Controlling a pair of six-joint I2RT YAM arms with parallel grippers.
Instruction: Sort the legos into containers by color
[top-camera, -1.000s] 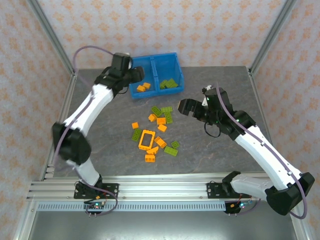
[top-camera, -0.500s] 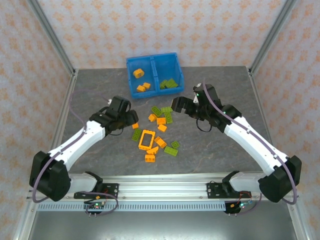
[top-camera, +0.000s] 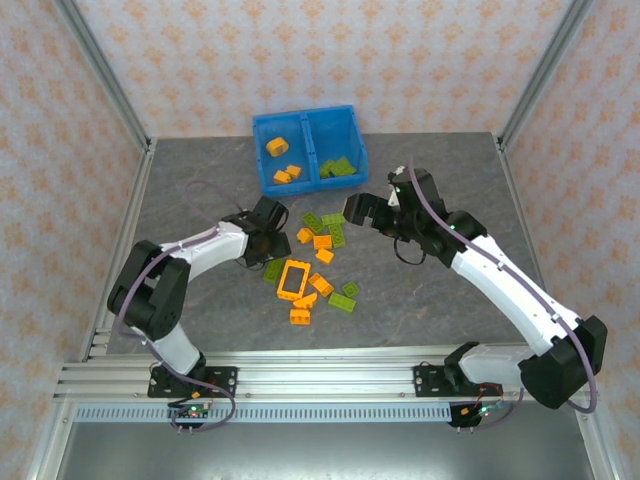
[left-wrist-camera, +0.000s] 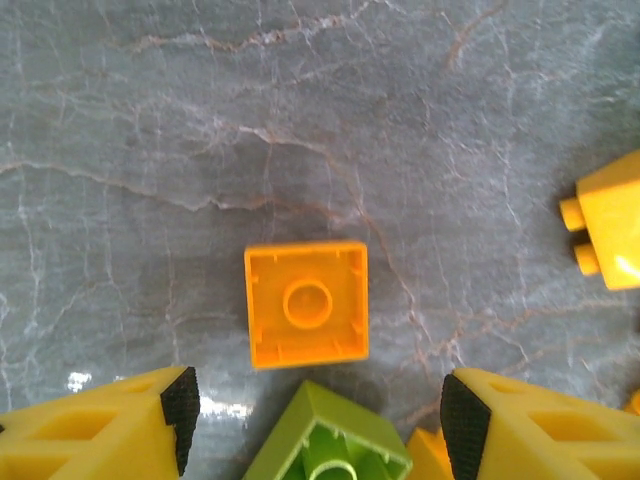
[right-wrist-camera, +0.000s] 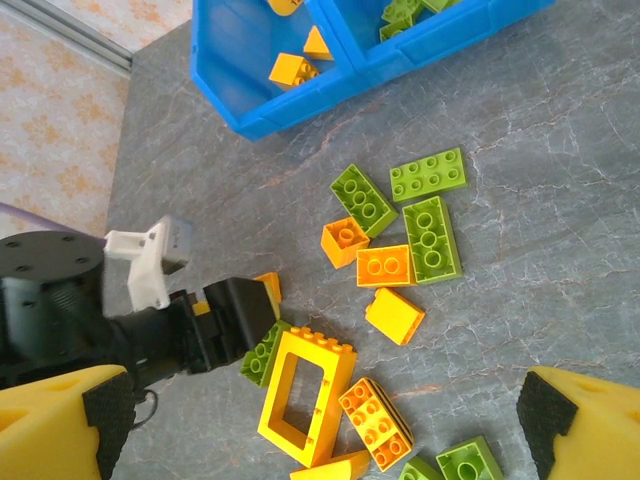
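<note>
- The left gripper is seen in the left wrist view with its fingers moderately apart at the bottom corners of the frame. Nothing is held between them.
- A small orange square brick lies underside up on the grey table at frame centre, just above the finger gap. It is judged to be the piece about to be picked.
- A lime green brick is noted at bottom centre, between the fingers and just beside the orange brick. It is judged liable to be caught or nudged.
- Recommended: the gap should be centred over the orange brick and the pads set against two opposite flat walls. The fingers should be lowered past the rim before closing. The hollow shell is judged light and likely to skid if struck on one side first.
- The right gripper is spread wide and empty, at the upper right of the pile in the top view.
- The loose legos, among them the orange frame piece, are scattered at mid-frame in mixed orange and green. Sorting is judged well short of done.
- The blue bin stands at upper centre, just behind the pile.
- The left-of-frame compartment holds three orange bricks.
- The right-of-frame compartment holds several green bricks; the count cannot be told.
- No mixed colours are seen in either compartment. The picked brick is judged to belong in the left-of-frame compartment.
</note>
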